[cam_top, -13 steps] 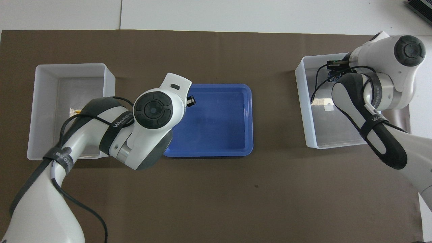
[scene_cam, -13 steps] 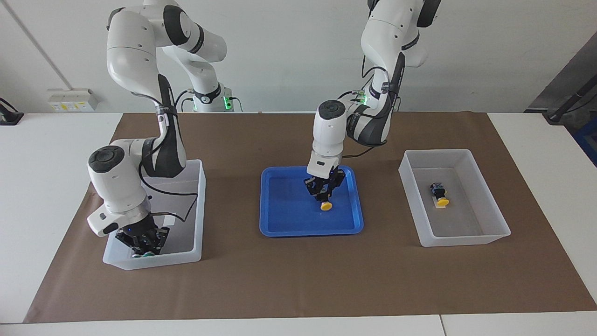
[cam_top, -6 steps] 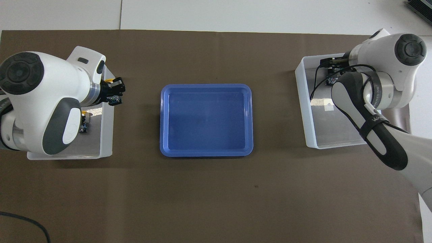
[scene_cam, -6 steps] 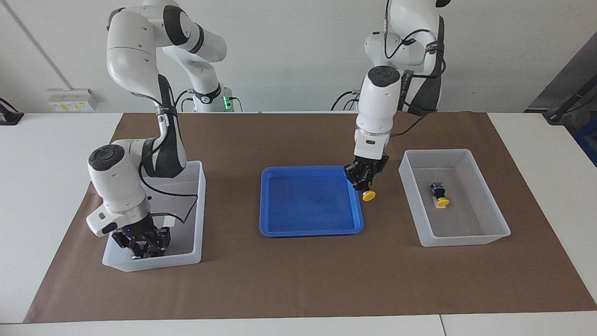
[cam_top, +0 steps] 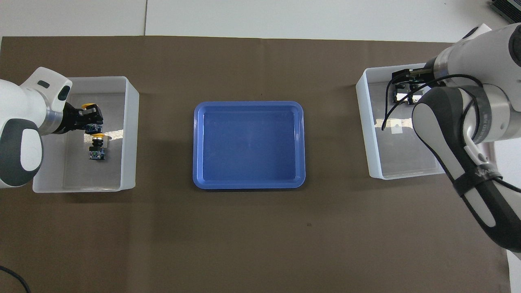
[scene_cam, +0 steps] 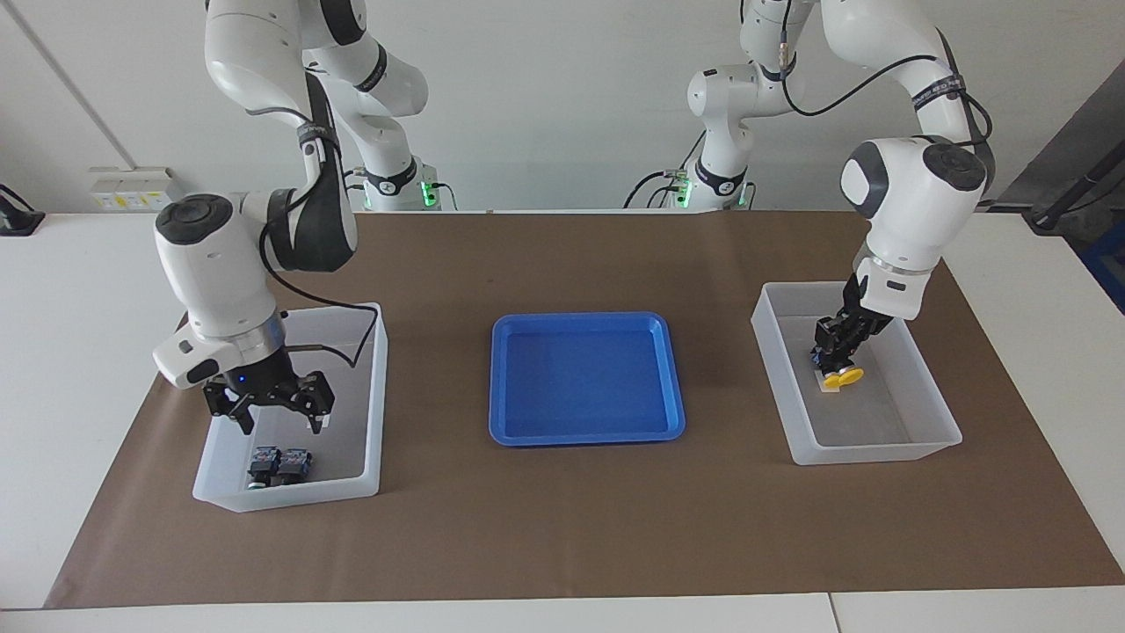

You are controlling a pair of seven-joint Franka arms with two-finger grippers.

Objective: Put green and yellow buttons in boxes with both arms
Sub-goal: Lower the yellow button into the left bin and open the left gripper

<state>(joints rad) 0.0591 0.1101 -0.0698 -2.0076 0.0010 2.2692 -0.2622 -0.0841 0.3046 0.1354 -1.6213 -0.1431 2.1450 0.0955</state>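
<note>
Two arms over their boxes, blue tray [scene_cam: 587, 378] mid-frame.
Left pincer [scene_cam: 839, 358], frame right, grips a yellow button [scene_cam: 849, 376] inside its box [scene_cam: 932, 440]; right pincer [scene_cam: 268, 409], frame left, gapes empty above two buttons [scene_cam: 279, 464] in its box [scene_cam: 373, 387].

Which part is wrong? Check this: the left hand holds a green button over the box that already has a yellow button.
The colour: the left hand holds a yellow button, not green, over the box that already has one. The overhead view shows it.

left gripper [scene_cam: 838, 352] holds yellow button [scene_cam: 847, 375] over box [scene_cam: 933, 432].
</note>
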